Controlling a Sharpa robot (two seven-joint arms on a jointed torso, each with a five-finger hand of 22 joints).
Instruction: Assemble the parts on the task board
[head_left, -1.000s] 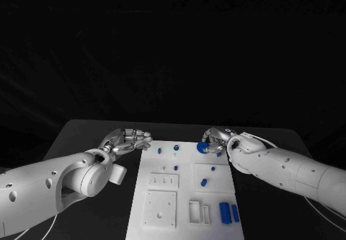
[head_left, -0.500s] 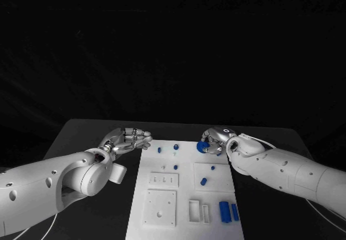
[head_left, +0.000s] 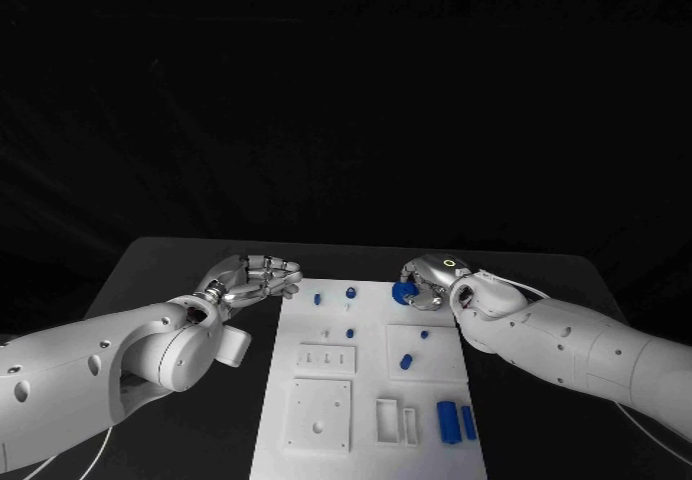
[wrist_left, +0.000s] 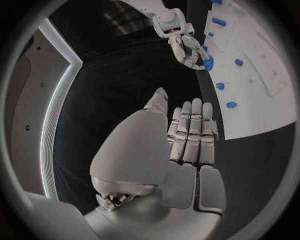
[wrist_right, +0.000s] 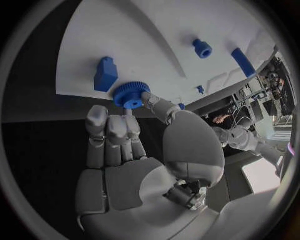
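The white task board (head_left: 329, 420) lies in the middle of the black table. My right hand (head_left: 433, 282) is at the board's far right corner and pinches a round blue gear (head_left: 405, 291) between thumb and fingers (wrist_right: 110, 126). In the right wrist view the gear (wrist_right: 130, 94) sits just beside a blue block (wrist_right: 105, 74) standing on the board (wrist_right: 125, 35). My left hand (head_left: 254, 278) hovers by the far left corner, off the board, with fingers curled in and nothing in it. The left wrist view shows its fingers (wrist_left: 191, 131) held together, and the right hand (wrist_left: 186, 46) with the gear (wrist_left: 207, 63) beyond.
Small blue parts stand on the board: two near the far edge (head_left: 317, 298) (head_left: 351, 293), one mid-board (head_left: 349, 333), two on the right panel (head_left: 405, 362), and two long ones near the front (head_left: 447, 421) (head_left: 470, 424). White recessed plates (head_left: 320, 415) lie at the front left.
My right hand has shifted slightly to the left with the gear still in its grip. The left hand has stayed where it was.
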